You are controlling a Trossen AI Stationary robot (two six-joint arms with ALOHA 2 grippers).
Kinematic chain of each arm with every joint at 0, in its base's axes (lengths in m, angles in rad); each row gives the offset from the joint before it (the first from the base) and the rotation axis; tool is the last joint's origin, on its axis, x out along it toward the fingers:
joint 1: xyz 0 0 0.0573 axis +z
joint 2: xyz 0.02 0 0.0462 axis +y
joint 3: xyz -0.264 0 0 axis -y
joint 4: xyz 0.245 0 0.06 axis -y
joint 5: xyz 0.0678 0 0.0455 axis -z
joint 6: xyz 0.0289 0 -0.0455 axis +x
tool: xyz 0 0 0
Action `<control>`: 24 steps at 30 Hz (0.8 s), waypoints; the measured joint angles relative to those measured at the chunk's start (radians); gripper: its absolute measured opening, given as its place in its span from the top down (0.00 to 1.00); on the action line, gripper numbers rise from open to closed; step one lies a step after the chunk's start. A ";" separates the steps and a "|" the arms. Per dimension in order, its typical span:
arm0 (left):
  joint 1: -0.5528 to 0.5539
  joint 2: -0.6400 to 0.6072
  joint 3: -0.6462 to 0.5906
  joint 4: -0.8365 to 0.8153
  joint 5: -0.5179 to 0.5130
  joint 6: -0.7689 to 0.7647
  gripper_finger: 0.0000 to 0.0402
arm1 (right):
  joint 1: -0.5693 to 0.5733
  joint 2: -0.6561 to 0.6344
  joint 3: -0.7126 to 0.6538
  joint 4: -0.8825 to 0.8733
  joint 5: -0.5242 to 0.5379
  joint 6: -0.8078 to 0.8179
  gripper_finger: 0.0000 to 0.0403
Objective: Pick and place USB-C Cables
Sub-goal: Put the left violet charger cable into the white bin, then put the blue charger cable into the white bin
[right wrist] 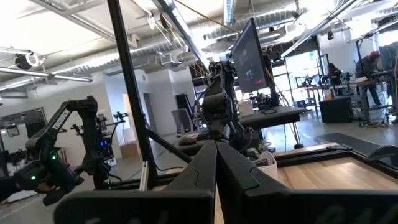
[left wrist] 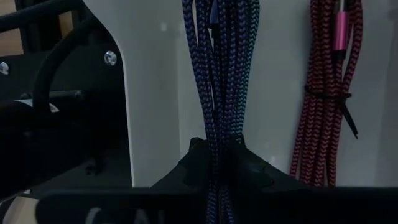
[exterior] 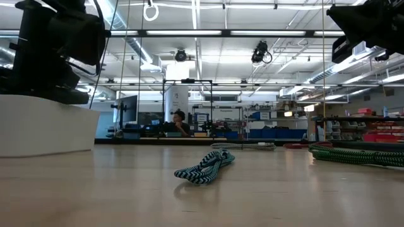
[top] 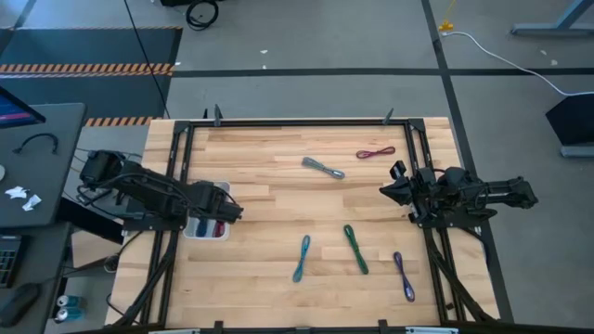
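Observation:
My left gripper [top: 219,213] points steeply down over the white tray [top: 193,230] at the table's left edge, shut on a dark blue braided USB-C cable bundle [left wrist: 219,74]. A red cable bundle [left wrist: 326,106] lies flat on the tray floor beside it. On the bare table lie a grey cable [top: 323,168], a maroon one [top: 375,153], a teal one [top: 303,257], a green one [top: 355,249] and a purple one [top: 404,276]. My right gripper [right wrist: 216,163] is shut and holds nothing, raised at the table's right edge. My left gripper pinches the blue bundle's strands [left wrist: 217,140] between its two fingers [left wrist: 249,165], coming from above. The bundle runs straight away from the fingertips over the tray's white floor [left wrist: 161,93]. Which end the fingers have, and whether the bundle rests on the floor, I cannot tell.
A black metal frame [top: 297,122] runs around the wooden table. The tray's wall [exterior: 44,129] stands at the left in the low view, with the teal cable [exterior: 205,167] mid-table and the green one [exterior: 353,153] to the right.

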 joint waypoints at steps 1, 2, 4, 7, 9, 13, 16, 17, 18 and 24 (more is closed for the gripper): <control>0.000 0.000 0.000 0.000 0.000 0.000 0.86 | 0.000 0.000 0.000 0.000 0.000 0.000 0.98; 0.000 0.001 -0.001 -0.001 0.000 0.000 0.85 | 0.000 0.000 0.000 0.000 0.000 0.000 0.98; 0.000 0.001 -0.001 -0.002 0.000 0.000 0.80 | 0.000 0.000 0.000 0.000 0.000 0.000 0.98; 0.000 0.002 -0.002 -0.005 0.006 0.008 0.71 | 0.000 0.000 0.000 0.000 0.000 0.000 0.98; 0.001 0.002 -0.002 -0.009 0.027 0.034 0.66 | 0.000 0.000 0.000 0.000 0.000 0.000 0.98; 0.000 0.006 0.034 -0.118 0.086 0.083 0.61 | 0.000 0.000 0.000 0.000 0.000 0.000 0.98; -0.002 0.006 0.131 -0.250 0.083 0.084 0.61 | 0.000 0.000 0.000 0.000 0.000 0.000 0.98; -0.002 0.008 0.169 -0.301 0.077 0.088 0.62 | 0.000 0.000 0.000 -0.001 0.000 0.000 0.98; -0.002 0.007 0.213 -0.354 0.064 0.095 0.64 | 0.000 0.000 0.000 -0.002 0.000 0.000 0.98; -0.041 0.006 0.504 -0.382 -0.160 0.137 0.71 | 0.000 0.000 0.000 -0.005 0.000 0.000 0.98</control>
